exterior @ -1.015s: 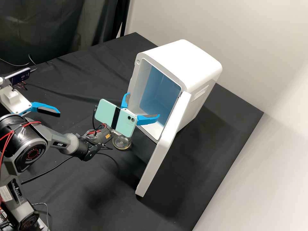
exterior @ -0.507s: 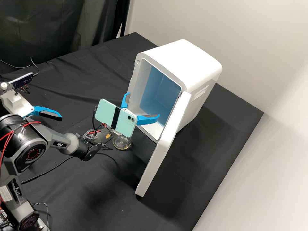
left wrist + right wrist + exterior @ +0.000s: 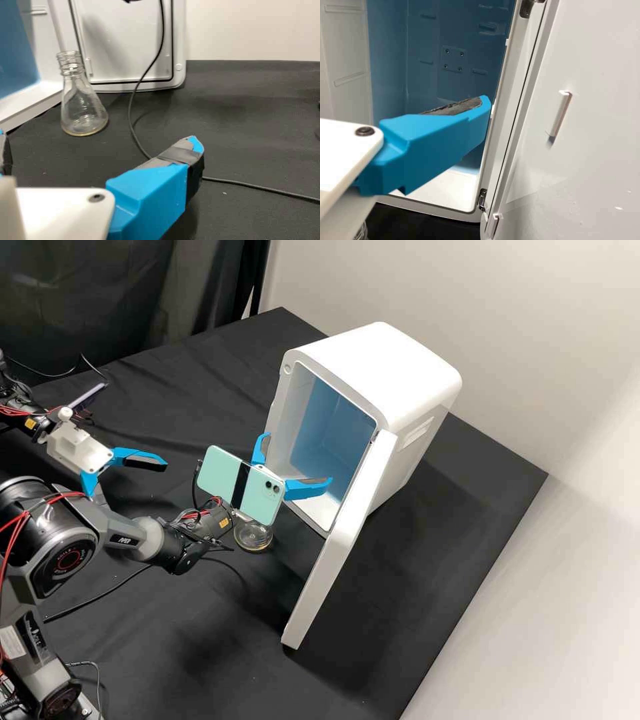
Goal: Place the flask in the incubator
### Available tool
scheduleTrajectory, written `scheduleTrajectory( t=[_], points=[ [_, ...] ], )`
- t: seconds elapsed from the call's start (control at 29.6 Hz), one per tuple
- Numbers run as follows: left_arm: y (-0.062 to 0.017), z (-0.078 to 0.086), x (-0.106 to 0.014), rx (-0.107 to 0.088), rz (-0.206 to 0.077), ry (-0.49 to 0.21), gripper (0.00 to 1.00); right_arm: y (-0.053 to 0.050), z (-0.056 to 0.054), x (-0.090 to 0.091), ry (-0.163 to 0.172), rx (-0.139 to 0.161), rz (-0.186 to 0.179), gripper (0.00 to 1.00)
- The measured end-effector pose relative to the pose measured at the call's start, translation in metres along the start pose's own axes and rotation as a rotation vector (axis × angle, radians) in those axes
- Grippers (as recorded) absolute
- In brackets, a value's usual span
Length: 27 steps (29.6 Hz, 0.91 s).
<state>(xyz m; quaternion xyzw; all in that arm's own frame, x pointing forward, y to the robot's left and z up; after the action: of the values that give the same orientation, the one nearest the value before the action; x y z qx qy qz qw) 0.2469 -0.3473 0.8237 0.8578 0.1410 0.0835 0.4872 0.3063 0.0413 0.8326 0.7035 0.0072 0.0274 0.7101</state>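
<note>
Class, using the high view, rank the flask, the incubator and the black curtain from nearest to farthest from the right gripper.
1. Incubator: the right gripper is at its open front.
2. Flask: on the bench, just outside the opening.
3. Curtain: behind the bench, far left.

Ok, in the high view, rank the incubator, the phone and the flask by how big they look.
1. Incubator, by far the largest.
2. Phone, which sits raised and nearer the camera, so it may look larger than it is.
3. Flask, smallest; the phone covers its neck.
</note>
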Motion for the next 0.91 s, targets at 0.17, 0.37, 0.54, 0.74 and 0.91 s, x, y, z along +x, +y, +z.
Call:
scheduleTrajectory(
  t=[0.17, 0.37, 0.54, 0.74, 0.91],
  points=[
    [0.0015, -0.009, 0.004, -0.005, 0.002, 0.029, 1.00, 0.000, 0.000, 0.000, 0.000, 0.000, 0.000, 1.00],
    [0.0019, -0.019, 0.007, -0.027, -0.004, 0.064, 1.00, 0.000, 0.000, 0.000, 0.000, 0.000, 0.000, 1.00],
    [0.0027, -0.026, 0.006, -0.030, 0.000, 0.085, 1.00, 0.000, 0.000, 0.000, 0.000, 0.000, 0.000, 1.00],
    [0.0061, -0.042, 0.002, -0.029, 0.007, 0.112, 1.00, 0.000, 0.000, 0.000, 0.000, 0.000, 0.000, 1.00],
    [0.0149, -0.046, -0.002, -0.038, 0.040, 0.117, 1.00, 0.000, 0.000, 0.000, 0.000, 0.000, 0.000, 1.00]
  ],
)
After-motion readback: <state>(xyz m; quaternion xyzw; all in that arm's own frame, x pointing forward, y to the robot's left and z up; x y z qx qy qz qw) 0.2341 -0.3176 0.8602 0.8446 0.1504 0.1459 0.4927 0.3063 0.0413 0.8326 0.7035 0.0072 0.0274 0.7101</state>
